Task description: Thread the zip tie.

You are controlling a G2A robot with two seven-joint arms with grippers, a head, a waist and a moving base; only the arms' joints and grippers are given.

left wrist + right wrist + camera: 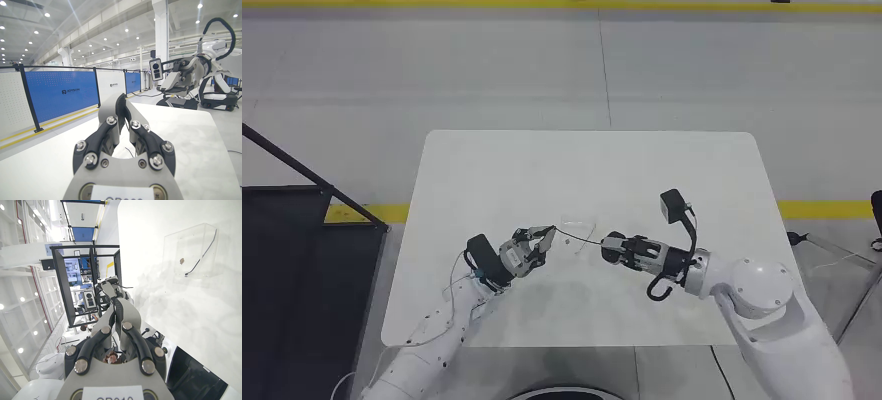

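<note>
Both white arms reach in from the near edge of the white table (492, 170). The grey-and-black left gripper (544, 236) and right gripper (606, 247) face tip to tip above its middle, each with fingers pinched together on the thin black zip tie (577, 241).

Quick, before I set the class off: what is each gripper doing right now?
Left gripper: fingers closed, holding one end of the zip tie.
Right gripper: fingers closed, holding its other end.
</note>
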